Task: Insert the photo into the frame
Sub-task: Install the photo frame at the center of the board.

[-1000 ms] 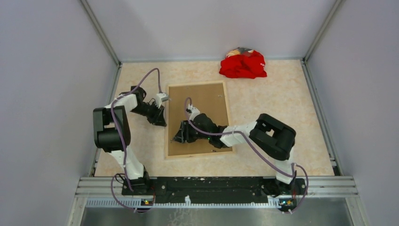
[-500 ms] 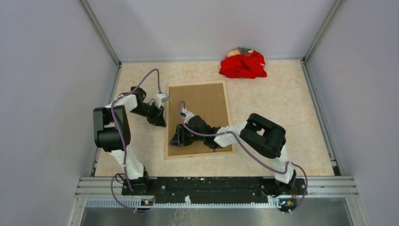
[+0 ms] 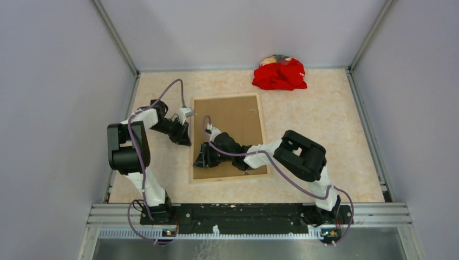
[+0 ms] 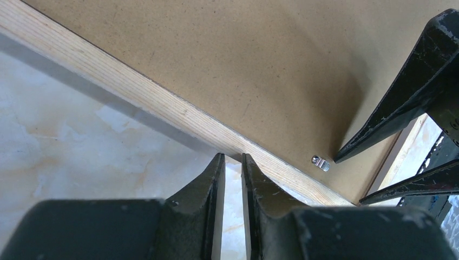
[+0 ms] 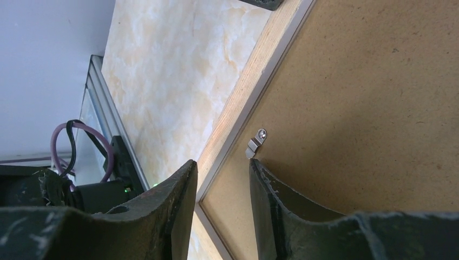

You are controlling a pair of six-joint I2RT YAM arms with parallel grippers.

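Rt pincer [image 5: 222, 163] — bent metal clip [image 5: 256, 143], wood frame [image 5: 230, 114]

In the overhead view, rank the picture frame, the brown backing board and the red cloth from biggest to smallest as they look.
1. picture frame, its wood rails showing just outside the board.
2. backing board, only slightly smaller, sitting inside the frame.
3. red cloth, clearly the smallest.
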